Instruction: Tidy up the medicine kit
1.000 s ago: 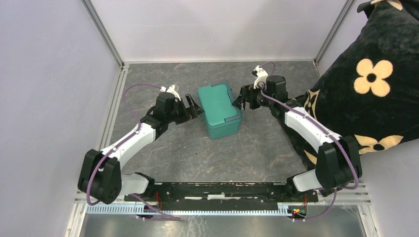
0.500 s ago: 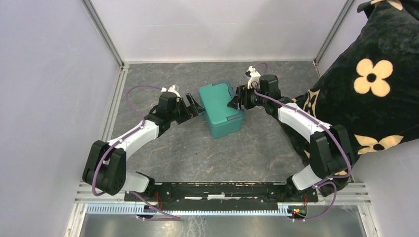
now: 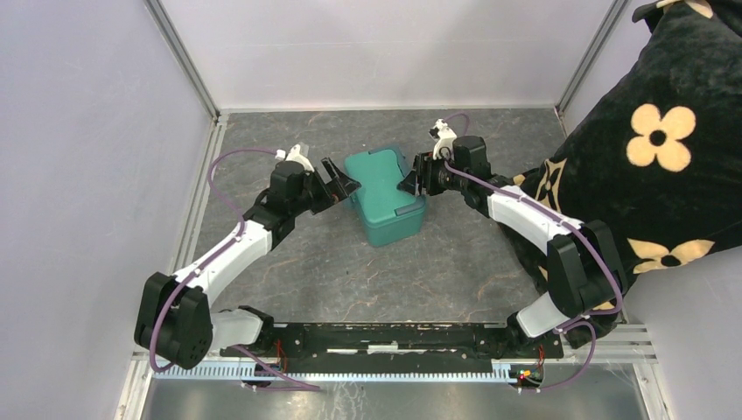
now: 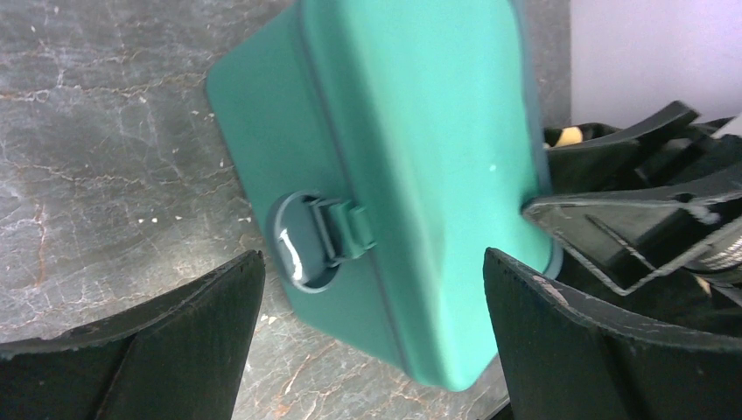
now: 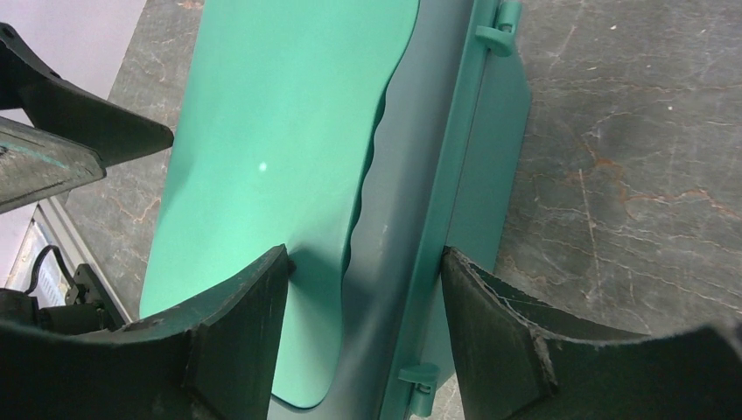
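top external: closed teal-green medicine kit (image 3: 385,194) between wide-spread left claw (image 3: 339,178) and right claw (image 3: 411,178) straddling its edge, pinch unclear.

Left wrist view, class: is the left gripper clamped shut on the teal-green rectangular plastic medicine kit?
No: the left gripper stands wide open, its black fingers far apart before the medicine kit.
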`<state>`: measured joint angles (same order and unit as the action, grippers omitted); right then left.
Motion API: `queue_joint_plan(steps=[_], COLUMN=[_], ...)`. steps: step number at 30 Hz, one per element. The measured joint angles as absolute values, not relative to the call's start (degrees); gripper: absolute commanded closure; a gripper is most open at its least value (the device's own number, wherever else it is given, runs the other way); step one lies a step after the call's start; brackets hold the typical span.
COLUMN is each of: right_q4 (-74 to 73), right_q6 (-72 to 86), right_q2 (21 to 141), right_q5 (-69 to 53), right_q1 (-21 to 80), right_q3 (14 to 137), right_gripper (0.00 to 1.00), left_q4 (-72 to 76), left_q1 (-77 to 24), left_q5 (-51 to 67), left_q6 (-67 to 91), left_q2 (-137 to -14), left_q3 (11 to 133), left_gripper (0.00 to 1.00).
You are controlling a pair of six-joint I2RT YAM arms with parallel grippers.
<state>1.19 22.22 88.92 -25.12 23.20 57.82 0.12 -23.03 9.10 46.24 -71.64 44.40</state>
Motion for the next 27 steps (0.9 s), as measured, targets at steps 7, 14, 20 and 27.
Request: queue_joint_plan(steps=[7, 14, 20, 27], right_q4=[1.67, 1.69, 2.42, 3.66], right_q6=[23.18, 23.97, 24.47, 25.54], right_q2=[88.68, 88.03, 87.64, 86.83], right_q5=[-25.12, -24.75, -24.36, -23.97], right_q1=[24.56, 25.41, 26.15, 26.94], right_q3=[57.39, 56.75, 56.07, 54.70], right_gripper=[0.33, 0.33, 0.33, 0.33], left_q4=[0.16, -1.30, -3.90, -4.80], left_q1=[-23.03, -23.03, -23.03, -23.00], left_q5=[9.10, 7.81, 6.15, 5.67], left_q6=[46.28, 46.54, 46.65, 46.85], left_q2=[-72.12, -72.82, -72.82, -72.79], left_q3=[44.40, 44.40, 44.40, 44.34], left_gripper=[0.00, 0.00, 0.00, 0.00])
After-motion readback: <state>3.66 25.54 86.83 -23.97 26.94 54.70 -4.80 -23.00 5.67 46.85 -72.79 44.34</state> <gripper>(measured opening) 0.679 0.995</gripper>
